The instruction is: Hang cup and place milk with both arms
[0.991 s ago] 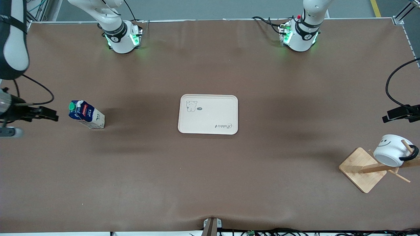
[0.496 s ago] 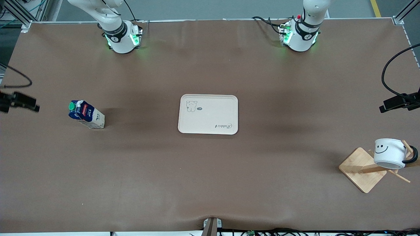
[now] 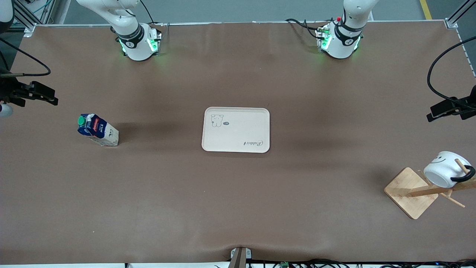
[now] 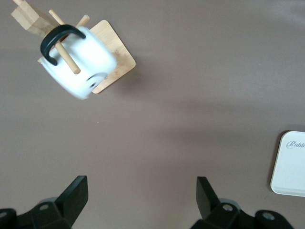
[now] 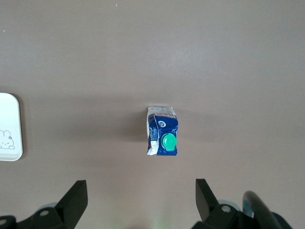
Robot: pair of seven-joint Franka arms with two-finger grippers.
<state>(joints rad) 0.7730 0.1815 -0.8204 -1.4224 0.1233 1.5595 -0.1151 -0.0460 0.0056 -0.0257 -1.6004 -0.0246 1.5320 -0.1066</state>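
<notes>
The cup [image 3: 442,173], white with a black handle and a smiley face, hangs by its handle on a peg of the wooden rack [image 3: 409,191] at the left arm's end of the table. It also shows in the left wrist view [image 4: 78,62], blurred. My left gripper [image 3: 433,113] [image 4: 141,191] is open and empty, up in the air beside the rack. The milk [image 3: 97,130] [image 5: 162,131] stands on the table at the right arm's end. My right gripper [image 3: 50,98] [image 5: 139,195] is open and empty, high above the table near the milk.
A white tray [image 3: 235,130] with a rabbit drawing lies at the table's middle, between the milk and the rack. Its edge shows in both wrist views [image 4: 290,164] [image 5: 8,126]. Brown cloth covers the table.
Both grippers have moved toward the robots' bases. The cup swings on its peg, tilting one way, then the other. The milk and tray have not moved.
</notes>
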